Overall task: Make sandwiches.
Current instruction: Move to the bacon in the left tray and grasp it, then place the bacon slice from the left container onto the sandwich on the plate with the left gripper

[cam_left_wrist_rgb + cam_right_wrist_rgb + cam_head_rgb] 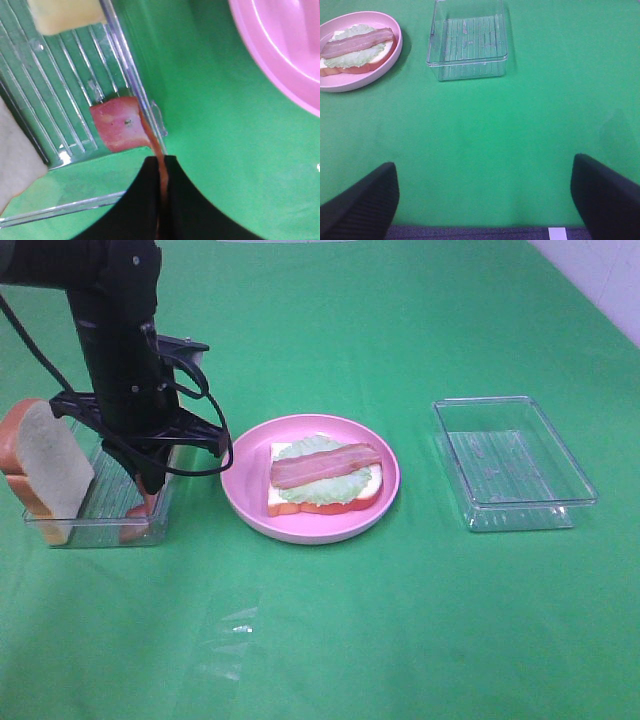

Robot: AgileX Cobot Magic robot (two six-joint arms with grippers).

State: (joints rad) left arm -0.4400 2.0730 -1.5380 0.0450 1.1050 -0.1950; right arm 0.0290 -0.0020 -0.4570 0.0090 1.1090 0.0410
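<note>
There were two trays [510, 465], one plate [300, 530], two bread slices [50, 465], and one each of lettuce [342, 488], bacon [325, 467] and ham [117, 125].

The green table [420, 640] is overlooked from high at its near edge. The round pink plate [310, 532] is shared by all views and is seen closest from the left wrist.

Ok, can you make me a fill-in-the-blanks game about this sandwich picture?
1. The plate under the sandwich is ____.
2. The sandwich's top layer is a strip of ____.
3. The tool pinching the ham slice is the ____ one.
4. The cloth under everything is ____.
Missing words: pink, bacon, left, green.
</note>
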